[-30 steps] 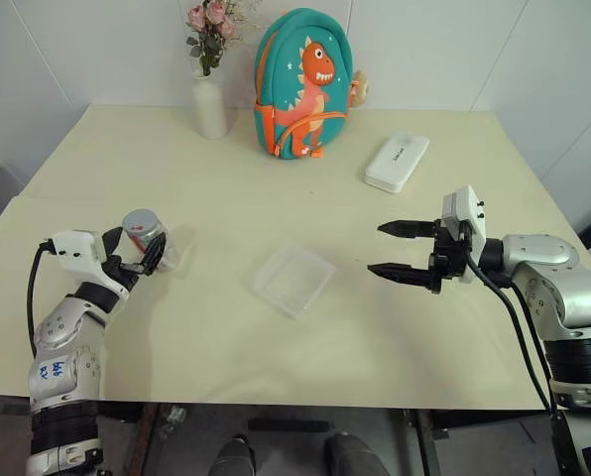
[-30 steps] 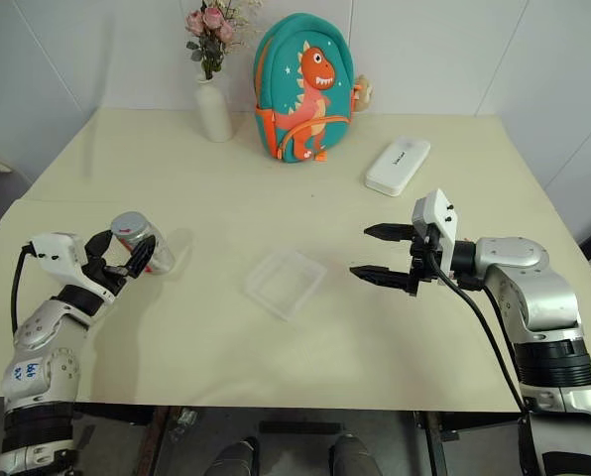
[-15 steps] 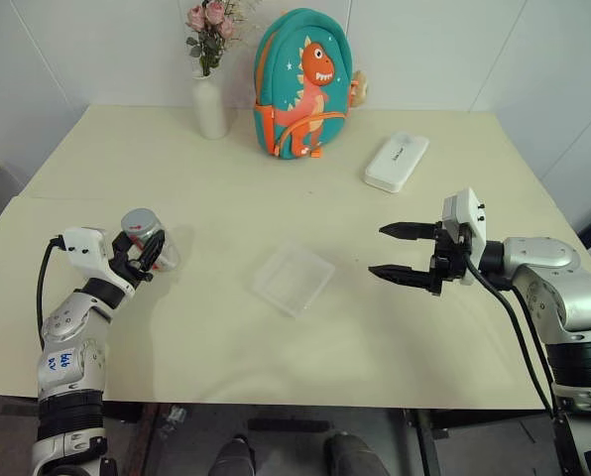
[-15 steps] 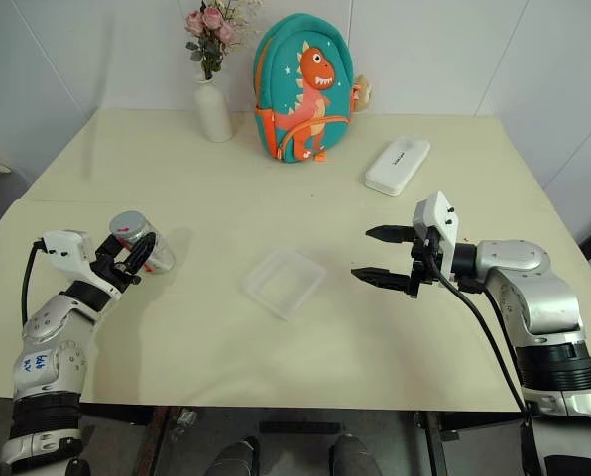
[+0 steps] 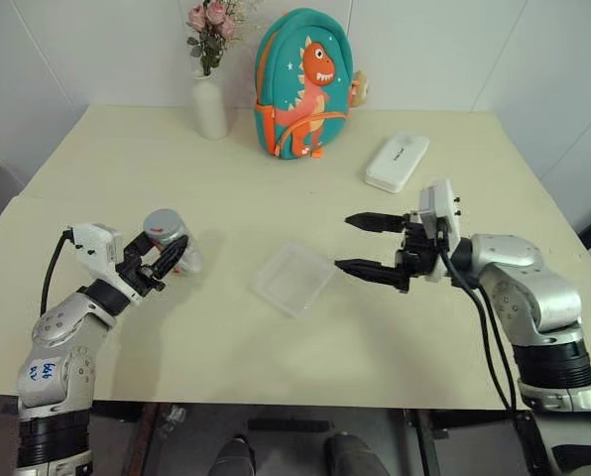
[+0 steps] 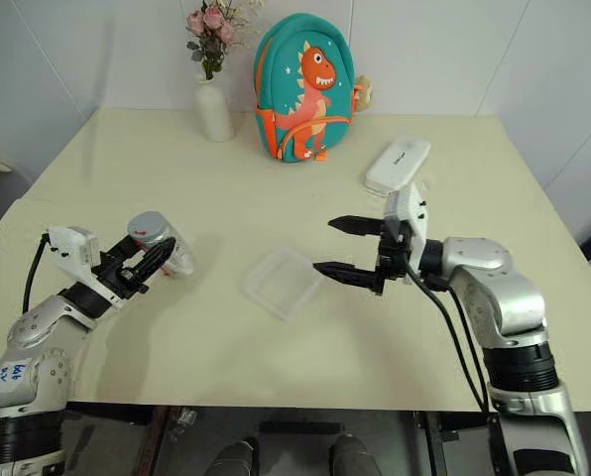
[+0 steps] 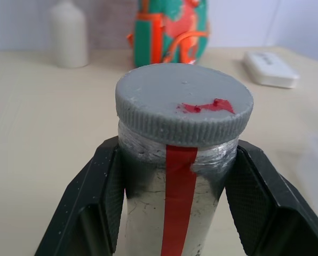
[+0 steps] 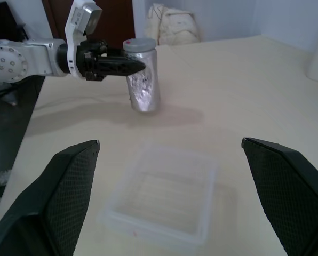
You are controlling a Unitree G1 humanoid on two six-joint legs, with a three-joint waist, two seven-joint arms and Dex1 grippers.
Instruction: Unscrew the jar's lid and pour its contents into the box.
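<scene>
My left gripper (image 5: 163, 262) is shut on the jar (image 5: 174, 246), a silvery cylinder with a red stripe, at the table's left front. The jar leans a little. Its grey lid (image 7: 184, 104), with a red mark on top, sits on it. Black fingers (image 7: 95, 213) press the jar (image 7: 169, 208) from both sides just under the lid. The contents are hidden inside. The clear box (image 5: 294, 280) lies flat at the table's middle. My right gripper (image 5: 343, 242) hovers open just right of the box, pointing left toward the jar (image 8: 143, 80), with nothing between its fingers.
At the back of the table stand a white vase with flowers (image 5: 210, 104) and a teal dinosaur backpack (image 5: 303, 84). A white oblong case (image 5: 397, 161) lies back right. The table's front edge (image 5: 276, 402) runs close below both arms.
My left gripper has carried the jar to the right, toward the box. My right gripper has moved left to the box's right edge and stays open.
</scene>
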